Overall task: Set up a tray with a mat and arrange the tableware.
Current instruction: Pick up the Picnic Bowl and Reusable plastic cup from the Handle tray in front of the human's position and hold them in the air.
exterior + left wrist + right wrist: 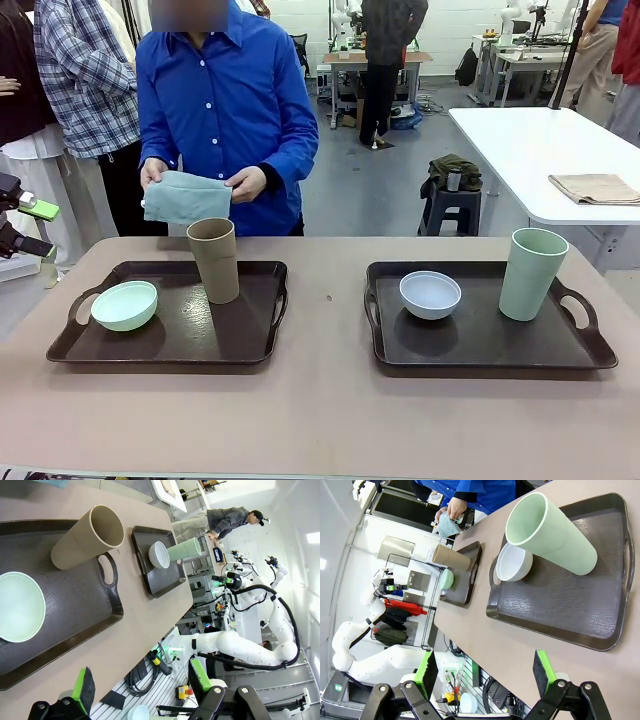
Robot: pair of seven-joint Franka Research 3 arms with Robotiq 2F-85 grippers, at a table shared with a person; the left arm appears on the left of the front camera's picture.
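Observation:
Across the table, a person's hands hold a folded teal mat (186,196) (447,526) behind the left tray (240,345) (107,610). That tray carries a pale green bowl (124,305) (17,605) and a tall brown cup (215,259) (87,535). The right tray (480,350) (560,605) holds a white bowl (430,294) (514,562) and a tall pale green cup (532,273) (552,535). My left gripper (35,228) (140,690) stands open off the table's left end. Open too, my right gripper (485,672) is off the right end, beyond the right tray.
Bare tabletop (325,300) separates the two trays and runs along the near edge. A white table (520,140) with a folded beige cloth (597,187) stands at the back right, beside a stool (450,190). Other people stand behind.

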